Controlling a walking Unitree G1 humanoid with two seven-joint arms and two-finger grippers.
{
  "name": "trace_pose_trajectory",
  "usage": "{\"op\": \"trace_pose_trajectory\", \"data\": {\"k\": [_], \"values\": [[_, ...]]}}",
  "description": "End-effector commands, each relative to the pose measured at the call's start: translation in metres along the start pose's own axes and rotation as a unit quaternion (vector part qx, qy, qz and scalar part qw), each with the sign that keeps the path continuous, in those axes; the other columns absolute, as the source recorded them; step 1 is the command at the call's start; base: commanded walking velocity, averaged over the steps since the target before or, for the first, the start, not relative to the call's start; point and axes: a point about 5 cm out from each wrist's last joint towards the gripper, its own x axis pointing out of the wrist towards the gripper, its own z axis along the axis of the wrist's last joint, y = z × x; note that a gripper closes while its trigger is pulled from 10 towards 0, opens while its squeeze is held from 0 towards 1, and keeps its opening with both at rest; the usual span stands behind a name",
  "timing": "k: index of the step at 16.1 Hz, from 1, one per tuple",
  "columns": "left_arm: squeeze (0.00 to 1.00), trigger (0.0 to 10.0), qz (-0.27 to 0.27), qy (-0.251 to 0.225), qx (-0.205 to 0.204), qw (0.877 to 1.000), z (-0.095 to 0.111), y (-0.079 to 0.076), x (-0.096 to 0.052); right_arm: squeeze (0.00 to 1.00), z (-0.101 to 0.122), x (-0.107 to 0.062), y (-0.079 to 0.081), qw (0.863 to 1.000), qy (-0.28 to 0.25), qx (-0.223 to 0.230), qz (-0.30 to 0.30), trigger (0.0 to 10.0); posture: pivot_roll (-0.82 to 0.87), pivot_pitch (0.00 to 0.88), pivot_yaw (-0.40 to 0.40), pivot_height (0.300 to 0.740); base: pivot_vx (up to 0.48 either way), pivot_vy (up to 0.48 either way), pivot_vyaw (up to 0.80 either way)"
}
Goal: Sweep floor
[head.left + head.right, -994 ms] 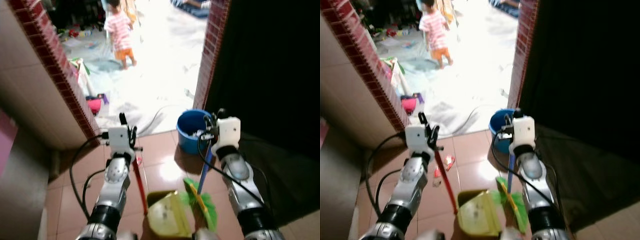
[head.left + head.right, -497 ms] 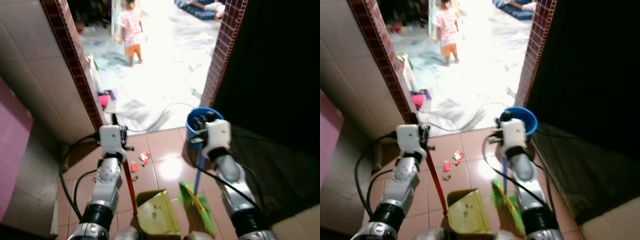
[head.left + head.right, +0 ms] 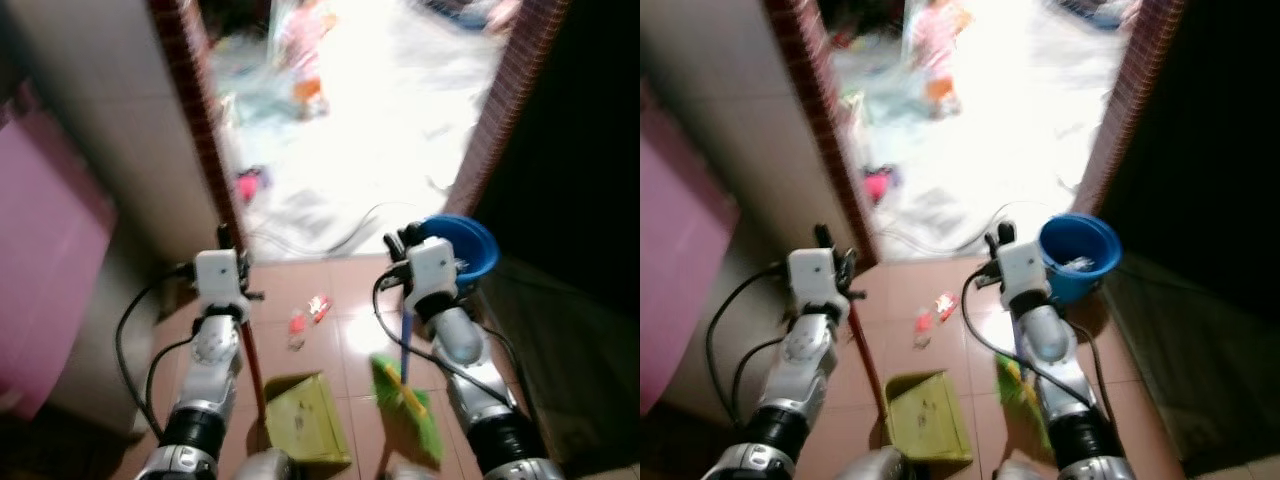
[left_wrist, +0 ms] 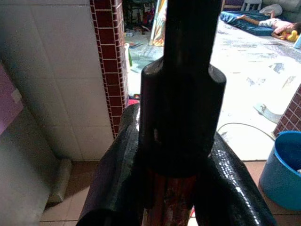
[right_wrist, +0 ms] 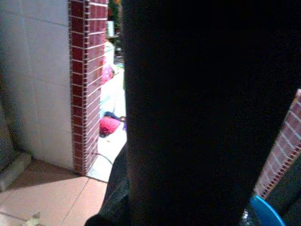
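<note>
My left gripper (image 3: 224, 240) is shut on the red handle (image 3: 251, 362) of a yellow-green dustpan (image 3: 305, 420) that rests on the brown tiles below. In the left wrist view its black fingers (image 4: 120, 174) clamp the handle's dark top (image 4: 183, 117). My right gripper (image 3: 403, 240) is shut on the blue handle (image 3: 405, 338) of a broom, whose green head (image 3: 408, 410) stands right of the dustpan. Red scraps of litter (image 3: 308, 312) lie on the tiles ahead of the dustpan, between my arms.
A blue bucket (image 3: 462, 250) stands at the doorway's right, by a brick post (image 3: 512, 110). A second brick post (image 3: 205, 130) and tiled wall are on the left, with a pink surface (image 3: 40, 270) beside them. A dark cable (image 3: 340, 225) lies beyond the threshold. A blurred person (image 3: 305, 50) stands far off.
The whole picture has shifted and blurred, so the camera moved; more of the pink surface shows at the left. Both grippers keep their hold on the handles.
</note>
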Motion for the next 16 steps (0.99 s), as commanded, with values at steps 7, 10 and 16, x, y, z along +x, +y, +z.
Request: {"op": "trace_pose_trajectory", "data": {"k": [7,10,16], "values": [[0.00,10.0,0.026,-0.060,0.009,0.998,0.028,0.009,0.008,0.00,0.015,0.007,-0.010,0.998,-0.034,0.002,-0.051,10.0,-0.08,0.000,0.052,0.740,0.000,0.000,0.17],[0.00,10.0,0.033,-0.080,0.008,0.996,0.036,0.012,0.005,0.00,0.034,0.016,-0.018,0.995,-0.067,0.009,-0.074,10.0,-0.08,0.000,0.050,0.740,0.000,0.000,0.00],[0.00,10.0,0.051,-0.106,0.012,0.993,0.050,0.020,0.006,0.00,0.039,0.019,-0.013,0.995,-0.077,0.008,-0.070,10.0,-0.07,0.000,0.045,0.740,0.000,0.000,0.00]]}}
